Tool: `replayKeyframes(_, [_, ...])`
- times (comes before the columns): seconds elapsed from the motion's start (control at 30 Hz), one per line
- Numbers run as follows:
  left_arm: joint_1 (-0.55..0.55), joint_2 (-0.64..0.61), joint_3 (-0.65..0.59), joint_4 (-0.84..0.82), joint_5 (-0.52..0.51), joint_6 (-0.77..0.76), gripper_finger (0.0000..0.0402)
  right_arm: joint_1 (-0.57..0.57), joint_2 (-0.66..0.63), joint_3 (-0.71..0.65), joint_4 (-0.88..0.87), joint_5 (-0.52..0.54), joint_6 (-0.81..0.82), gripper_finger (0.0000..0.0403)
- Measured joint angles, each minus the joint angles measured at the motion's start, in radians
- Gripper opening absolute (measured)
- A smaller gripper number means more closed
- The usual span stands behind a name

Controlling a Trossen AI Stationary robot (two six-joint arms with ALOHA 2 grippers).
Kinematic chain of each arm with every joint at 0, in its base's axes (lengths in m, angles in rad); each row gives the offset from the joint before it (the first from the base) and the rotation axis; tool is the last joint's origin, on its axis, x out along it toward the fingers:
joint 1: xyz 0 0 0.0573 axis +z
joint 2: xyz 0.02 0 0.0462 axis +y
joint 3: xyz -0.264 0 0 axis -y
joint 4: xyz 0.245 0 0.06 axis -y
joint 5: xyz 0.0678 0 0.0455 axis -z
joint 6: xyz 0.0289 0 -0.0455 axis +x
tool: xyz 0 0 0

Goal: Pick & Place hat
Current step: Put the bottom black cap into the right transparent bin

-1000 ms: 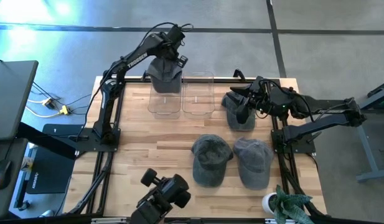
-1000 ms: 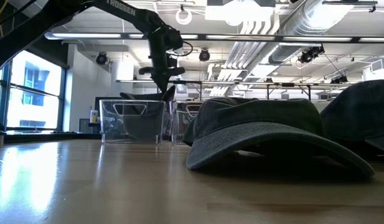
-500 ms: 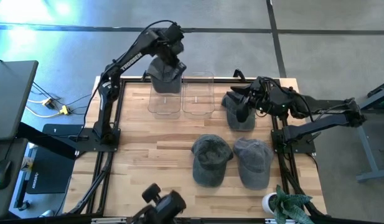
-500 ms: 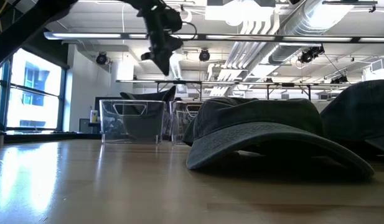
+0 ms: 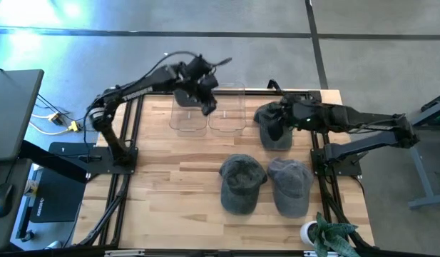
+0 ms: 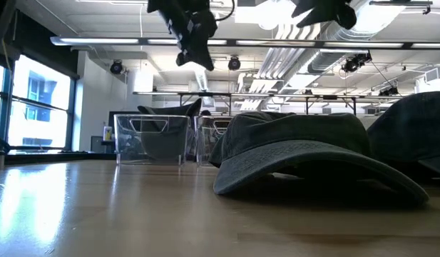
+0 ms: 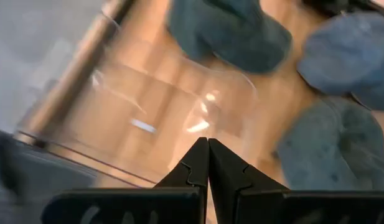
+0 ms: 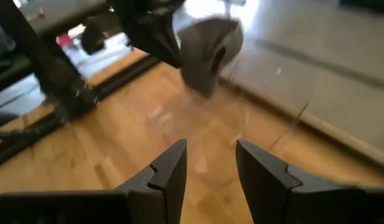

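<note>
A grey hat (image 5: 182, 94) sits in the left of two clear bins (image 5: 190, 118) at the table's far edge; the right bin (image 5: 227, 113) holds nothing. My left gripper (image 5: 210, 108) hangs shut above the gap between the bins, clear of both, its fingers (image 7: 208, 158) closed on nothing. My right gripper (image 5: 272, 123) hovers open over a third hat (image 5: 284, 137) at the far right, with bare wood showing between its fingers (image 8: 210, 158). Two more grey hats (image 5: 241, 182) (image 5: 291, 185) rest brim-down on the near half of the table.
The black frame rails (image 5: 130, 143) run along the table's left and right sides. A potted plant (image 5: 326, 234) stands at the near right corner. Bare wood lies on the left half (image 5: 170, 185) of the table.
My left gripper has risen from above the hat in the left bin and swung toward the table's near and right side, tipping and rolling as it went; it stayed shut. The hat stays in the bin. My right gripper has tipped downward slightly over the far-right hat.
</note>
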Motion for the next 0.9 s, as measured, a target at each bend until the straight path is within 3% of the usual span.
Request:
replayKeyframes(0.1, [-0.055,-0.051,-0.127,0.129,0.002,-0.008,0.0003,0.014,0.053,0.0,-0.052,-0.112,0.05,0.0134])
replayKeyframes(0.2, [-0.094,-0.088,-0.208,0.136,0.024,-0.009,0.0003,0.034,0.127,0.0,-0.068,-0.284,0.089,0.014])
replayKeyframes(0.37, [-0.164,-0.099,-0.254,0.123,0.028,-0.006,0.0003,0.067,0.269,0.0,-0.102,-0.521,0.168,0.0194])
replayKeyframes(0.53, [-0.238,-0.11,-0.252,0.052,0.025,-0.038,0.0003,0.105,0.401,0.0,-0.159,-0.503,0.122,0.0258])
replayKeyframes(0.63, [-0.297,-0.127,-0.29,0.026,-0.011,-0.092,0.0003,0.114,0.448,-0.001,-0.19,-0.465,0.103,0.0271])
replayKeyframes(0.77, [-0.398,-0.23,-0.467,0.12,-0.063,-0.275,0.0003,0.125,0.488,-0.031,-0.15,-0.435,0.045,0.027])
replayKeyframes(0.9, [-0.511,-0.315,-0.646,0.265,-0.122,-0.532,0.0003,0.126,0.49,-0.165,0.041,-0.507,0.053,0.0269])
